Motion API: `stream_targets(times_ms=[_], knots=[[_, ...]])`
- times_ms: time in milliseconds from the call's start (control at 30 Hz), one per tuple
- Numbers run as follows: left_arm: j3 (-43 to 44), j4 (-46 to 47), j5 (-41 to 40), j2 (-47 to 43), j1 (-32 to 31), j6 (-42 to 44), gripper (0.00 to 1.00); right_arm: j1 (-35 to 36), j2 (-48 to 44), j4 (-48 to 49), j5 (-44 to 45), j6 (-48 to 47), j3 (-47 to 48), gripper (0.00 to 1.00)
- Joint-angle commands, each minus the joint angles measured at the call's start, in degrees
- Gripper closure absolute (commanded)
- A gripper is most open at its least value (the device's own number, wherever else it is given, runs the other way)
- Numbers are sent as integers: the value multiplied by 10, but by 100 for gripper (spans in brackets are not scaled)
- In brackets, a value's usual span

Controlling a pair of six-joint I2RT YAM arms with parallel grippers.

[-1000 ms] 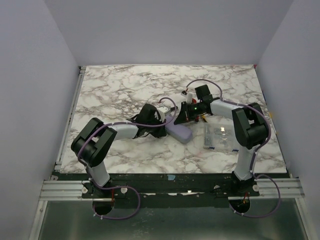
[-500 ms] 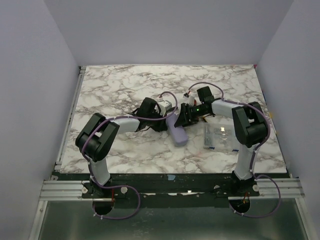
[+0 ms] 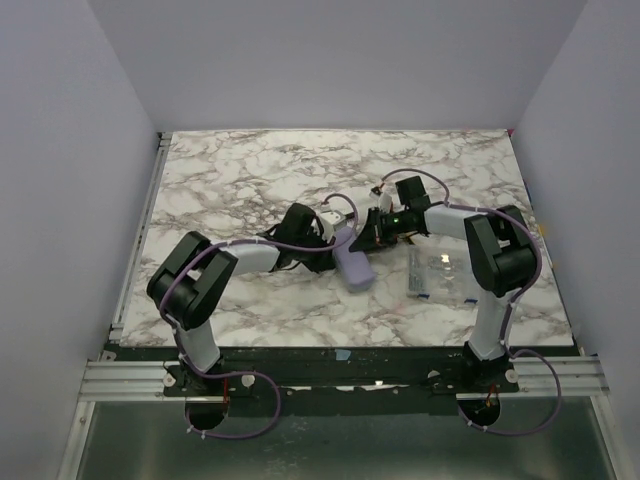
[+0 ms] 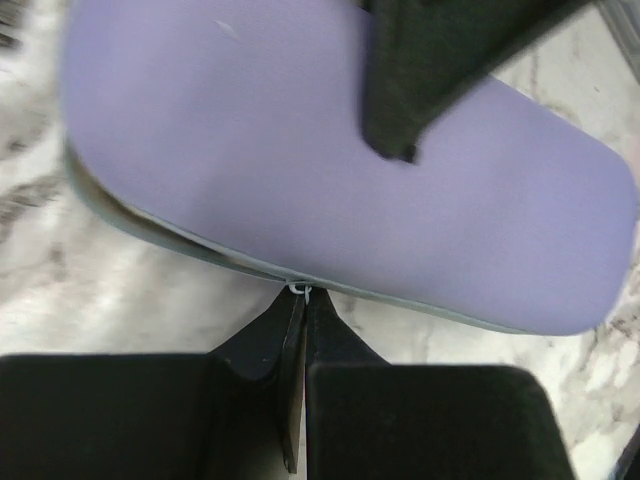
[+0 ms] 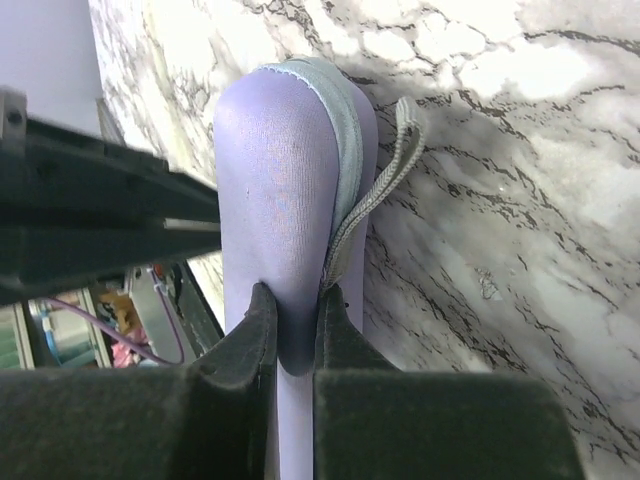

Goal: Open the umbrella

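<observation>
The pale lavender sleeve (image 3: 353, 264) lies on the marble table (image 3: 230, 180) between the two arms. The umbrella's canopy, shaft and handle do not show. My left gripper (image 3: 328, 244) is at the sleeve's far end. In the left wrist view, the left gripper (image 4: 301, 295) is shut on a small white ring at the sleeve's (image 4: 300, 160) grey seam. My right gripper (image 3: 367, 238) is on the other side of that end. In the right wrist view, the right gripper (image 5: 297, 325) is pinching the sleeve's (image 5: 285, 190) fabric beside a grey strap (image 5: 385, 180).
A clear plastic box (image 3: 442, 272) with a dark strip (image 3: 415, 272) beside it lies to the right of the sleeve, near the right arm's elbow. The table's edges run along the grey side walls.
The sleeve has swung from a slant to nearly lengthwise toward the front. My left gripper has stayed at its far end. The right gripper has stayed on it.
</observation>
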Motion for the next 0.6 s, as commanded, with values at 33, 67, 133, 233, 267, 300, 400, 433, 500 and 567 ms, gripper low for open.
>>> stream_targets(times_ms=[33, 67, 133, 233, 267, 300, 400, 433, 500, 567], knots=[[-57, 15, 44, -49, -73, -16, 100, 4, -24, 96, 117, 82, -35, 100], [-64, 16, 46, -53, -81, -18, 100, 3, -29, 116, 128, 94, -39, 100], [-76, 21, 53, -61, -99, -22, 100, 1, -39, 142, 154, 120, -52, 100], [-91, 23, 56, -69, -116, -28, 100, -4, -48, 171, 174, 145, -61, 100], [-95, 25, 56, -71, -116, -32, 100, -7, -52, 178, 173, 146, -64, 100], [-95, 23, 50, -73, -112, -30, 100, -7, -55, 184, 171, 142, -66, 100], [-84, 17, 42, -67, -82, -20, 100, -8, -69, 186, 172, 123, -83, 100], [-74, 11, 43, -60, -67, -22, 100, -8, -72, 186, 166, 113, -90, 100], [-53, -6, 45, -47, -35, -26, 100, -9, -76, 171, 162, 93, -100, 100], [-34, -20, 42, -37, -8, -26, 100, -10, -86, 148, 160, 65, -109, 100]])
